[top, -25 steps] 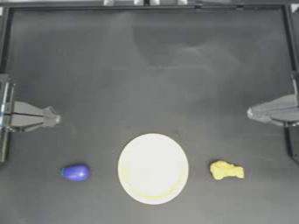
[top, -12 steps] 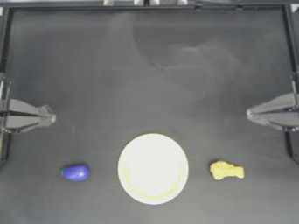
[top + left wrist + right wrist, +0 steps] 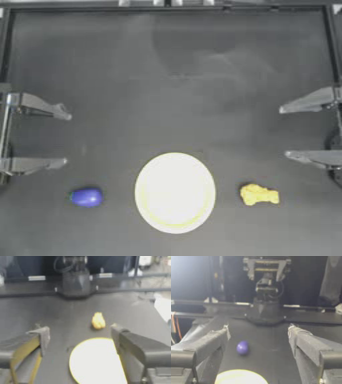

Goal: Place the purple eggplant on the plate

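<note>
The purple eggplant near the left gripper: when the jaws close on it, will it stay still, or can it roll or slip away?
The purple eggplant looks rounded and glossy, so it may roll if nudged and could slip from the jaws. It looks small, so probably light. The left gripper, wide open, is apart from it; the plate lies close beside it.

Purple eggplant [image 3: 87, 197] glossy smooth plastic; plate [image 3: 175, 192] smooth, pale; yellow object [image 3: 258, 194] lumpy, matt; table [image 3: 174, 85] dark matt

Left pincer [image 3: 65, 137] and right pincer [image 3: 286, 132] gape wide at opposite table edges.
</note>
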